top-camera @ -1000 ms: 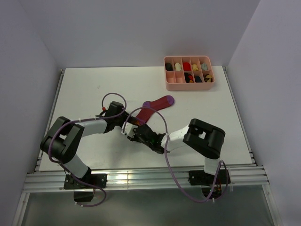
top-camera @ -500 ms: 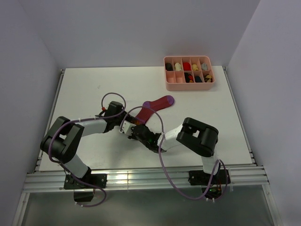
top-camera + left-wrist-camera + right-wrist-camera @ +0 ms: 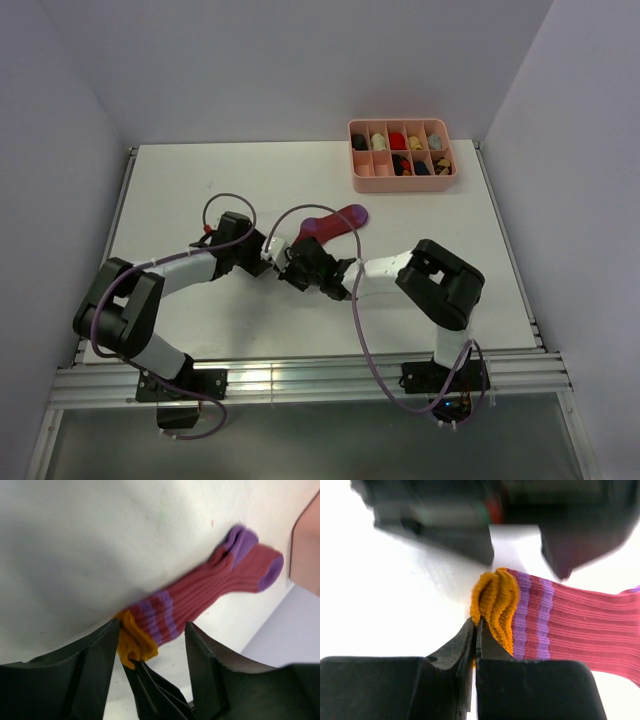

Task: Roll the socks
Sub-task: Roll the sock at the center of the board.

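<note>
A red sock point(image 3: 335, 222) with purple stripes, purple toe and heel and an orange cuff point(image 3: 495, 605) lies mid-table; a second sock seems to lie under it. My right gripper point(image 3: 293, 262) is shut on the bunched orange cuff, as the right wrist view point(image 3: 476, 625) shows. My left gripper point(image 3: 270, 250) is open, its fingers point(image 3: 95, 660) straddling the cuff point(image 3: 132, 640) and the right gripper's pinched tips. The sock point(image 3: 210, 592) stretches away from the cuff toward the toe.
A pink compartment tray point(image 3: 400, 185) with several rolled socks stands at the back right. Purple cables loop over both arms near the table's middle. The table's near edge and metal rails lie below the arm bases.
Both grippers have barely moved, staying at the sock's cuff end. The right gripper holds the orange cuff in place and the visible sock looks shorter.
</note>
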`<action>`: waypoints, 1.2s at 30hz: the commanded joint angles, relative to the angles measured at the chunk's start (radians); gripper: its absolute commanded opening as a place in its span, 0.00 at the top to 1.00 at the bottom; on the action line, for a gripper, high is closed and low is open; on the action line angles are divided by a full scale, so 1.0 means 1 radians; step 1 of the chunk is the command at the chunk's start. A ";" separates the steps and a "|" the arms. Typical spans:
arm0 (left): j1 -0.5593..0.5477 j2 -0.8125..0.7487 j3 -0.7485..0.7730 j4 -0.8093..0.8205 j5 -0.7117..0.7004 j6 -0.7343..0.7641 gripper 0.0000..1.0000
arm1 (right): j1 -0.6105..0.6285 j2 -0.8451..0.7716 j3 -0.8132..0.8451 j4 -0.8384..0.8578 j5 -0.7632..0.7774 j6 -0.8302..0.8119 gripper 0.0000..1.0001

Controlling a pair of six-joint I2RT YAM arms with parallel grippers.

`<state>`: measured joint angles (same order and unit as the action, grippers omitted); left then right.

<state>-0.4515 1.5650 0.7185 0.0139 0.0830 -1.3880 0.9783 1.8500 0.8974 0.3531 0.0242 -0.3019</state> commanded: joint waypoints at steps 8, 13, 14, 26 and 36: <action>0.093 -0.200 -0.027 -0.121 -0.143 0.073 0.30 | -0.164 -0.006 0.083 -0.171 -0.557 0.337 1.00; 0.079 -0.267 -0.109 -0.060 -0.123 0.086 0.32 | -0.248 0.073 0.117 -0.123 -0.713 0.545 1.00; 0.070 -0.275 -0.122 -0.049 -0.124 0.087 0.32 | -0.274 0.099 0.115 -0.083 -0.733 0.581 1.00; -0.081 -0.244 -0.235 0.018 -0.149 -0.008 0.34 | -0.408 0.253 0.066 0.141 -0.892 0.928 1.00; -0.102 -0.120 -0.183 0.052 -0.157 -0.036 0.37 | -0.432 0.278 0.051 0.130 -0.888 0.965 1.00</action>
<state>-0.5468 1.4071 0.5133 0.0891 -0.0471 -1.4109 0.5663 2.0865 0.9768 0.4950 -0.9039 0.6544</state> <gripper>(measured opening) 0.637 0.023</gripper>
